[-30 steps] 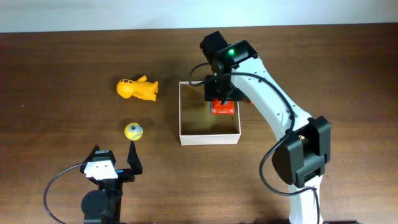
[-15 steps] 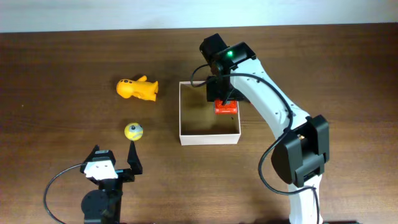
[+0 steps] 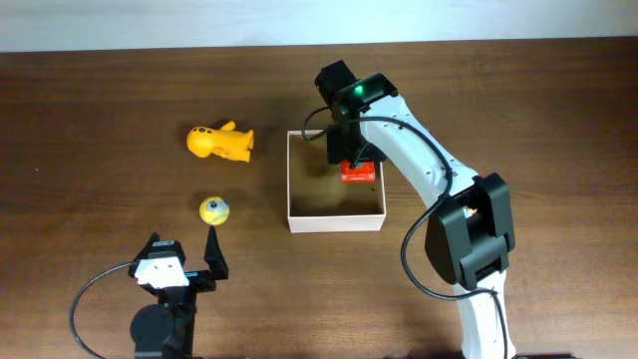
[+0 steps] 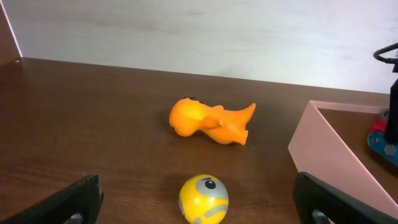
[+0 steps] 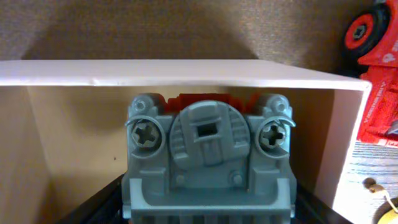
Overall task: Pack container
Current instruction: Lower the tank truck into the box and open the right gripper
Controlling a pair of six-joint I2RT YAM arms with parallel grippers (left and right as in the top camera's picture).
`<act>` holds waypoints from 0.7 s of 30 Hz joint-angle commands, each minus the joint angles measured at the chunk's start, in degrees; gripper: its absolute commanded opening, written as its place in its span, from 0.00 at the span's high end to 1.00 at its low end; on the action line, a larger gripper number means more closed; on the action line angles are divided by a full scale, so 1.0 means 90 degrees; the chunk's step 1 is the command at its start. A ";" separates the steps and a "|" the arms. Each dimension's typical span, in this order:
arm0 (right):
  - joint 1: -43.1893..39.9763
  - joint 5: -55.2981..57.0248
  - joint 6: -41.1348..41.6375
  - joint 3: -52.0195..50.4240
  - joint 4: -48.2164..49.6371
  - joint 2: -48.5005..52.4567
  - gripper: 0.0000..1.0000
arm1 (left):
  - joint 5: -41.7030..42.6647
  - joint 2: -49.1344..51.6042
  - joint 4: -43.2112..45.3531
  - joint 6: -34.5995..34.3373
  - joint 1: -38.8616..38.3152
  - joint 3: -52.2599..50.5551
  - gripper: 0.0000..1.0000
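The small square open-topped container with thin white walls and a tan cardboard floor (image 3: 336, 221) stands near the middle of the dark brown wooden table (image 3: 100, 80), directly beneath the right gripper (image 3: 351, 158). The right gripper is closed on a red plastic toy with a grey screwed base plate (image 5: 208, 149) and holds it inside the far right corner of the container; whether the toy touches the floor cannot be told. A second red wheeled toy (image 5: 379, 62) shows just beyond one white wall in the right wrist view. The left gripper (image 3: 184, 251) stands wide open and empty at the near left of the table. To the left of the container, outside it, lie a yellow ball with a grey face band (image 3: 214, 209) and an orange rounded figure toy (image 3: 221, 142), apart from each other. Handling assessment: the container appears light and thin-walled, so it is likely to slide or buckle if a wall is pushed; load it from above and keep clear of the rim. The held toy looks rigid and light, and its flat sides suit a firm grip. The ball will probably roll when nudged; take it across its widest part from straight above. The figure looks smooth and curved and may slip; take it across the narrower body
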 commanded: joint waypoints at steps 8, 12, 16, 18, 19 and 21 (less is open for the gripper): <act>0.0022 0.0330 -0.0024 -0.0017 0.0070 0.0267 0.36 | 0.0068 -0.0017 0.0015 -0.0012 0.0027 -0.0036 0.01; 0.0022 0.0330 -0.0024 -0.0017 0.0095 0.0325 0.36 | 0.0068 -0.0017 0.0015 -0.0012 0.0027 -0.0036 0.01; 0.0022 0.0338 -0.0053 -0.0017 0.0185 0.0325 0.36 | 0.0068 -0.0017 0.0015 -0.0012 0.0027 -0.0036 0.01; 0.0022 0.0357 -0.0080 -0.0017 0.0216 0.0328 0.36 | 0.0068 -0.0017 0.0015 -0.0015 0.0027 -0.0036 0.01; 0.0022 0.0355 -0.0121 -0.0017 0.0233 0.0328 0.36 | 0.0068 -0.0017 0.0015 -0.0015 0.0027 -0.0036 0.01; 0.0017 0.0376 -0.0119 -0.0017 0.0236 0.0328 0.32 | 0.0068 -0.0017 0.0015 -0.0015 0.0027 -0.0036 0.01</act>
